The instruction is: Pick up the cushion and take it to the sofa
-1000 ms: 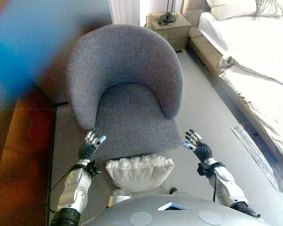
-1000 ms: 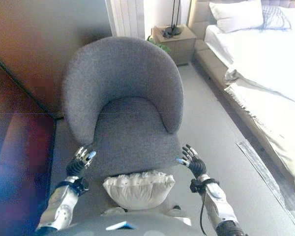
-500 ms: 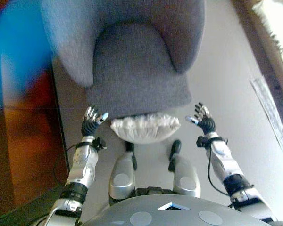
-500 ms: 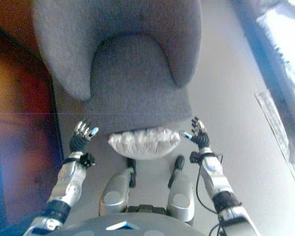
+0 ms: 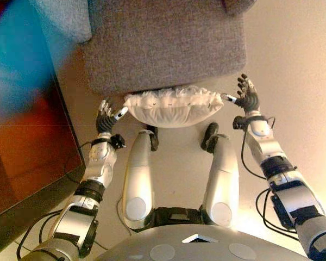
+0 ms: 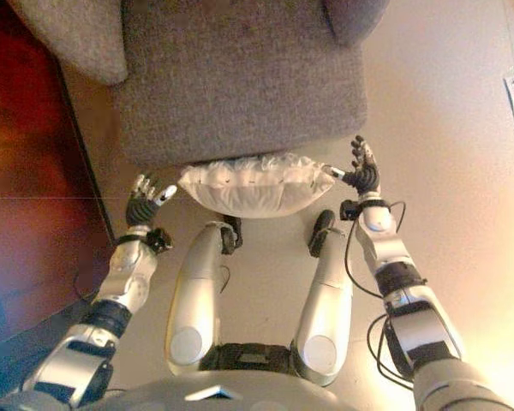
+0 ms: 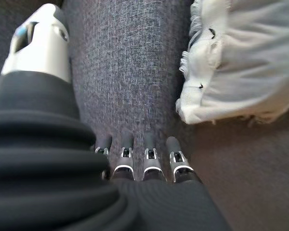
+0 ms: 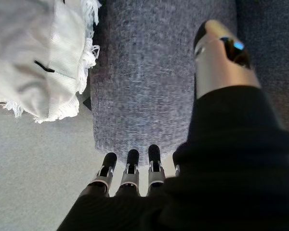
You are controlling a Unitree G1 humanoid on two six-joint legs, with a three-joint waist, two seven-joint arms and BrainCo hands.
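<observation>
Cushion (image 5: 173,107) position: the white, frill-edged cushion lay on the floor (image 5: 293,70) directly against the front edge of the grey upholstered chair (image 5: 163,43), its long side running along the seat edge. Left hand (image 5: 105,117) stood just beside the cushion's left end, with its thumb tip close to the frilled corner; contact could not be confirmed from the head views. The left wrist view showed the fingers (image 7: 149,154) extended and uncurled, with the cushion (image 7: 241,62) lying apart from them, so the hand was holding nothing. Right hand (image 5: 246,98) was positioned at the cushion's right end, thumb tip at or just short of the corner (the gap was too small to judge). In the right wrist view its fingers (image 8: 132,168) were likewise straight and empty, pointing at the chair's grey fabric, with the cushion (image 8: 38,57) off to one side. A dark brown surface (image 5: 27,157) bordered the floor on the robot's left.
</observation>
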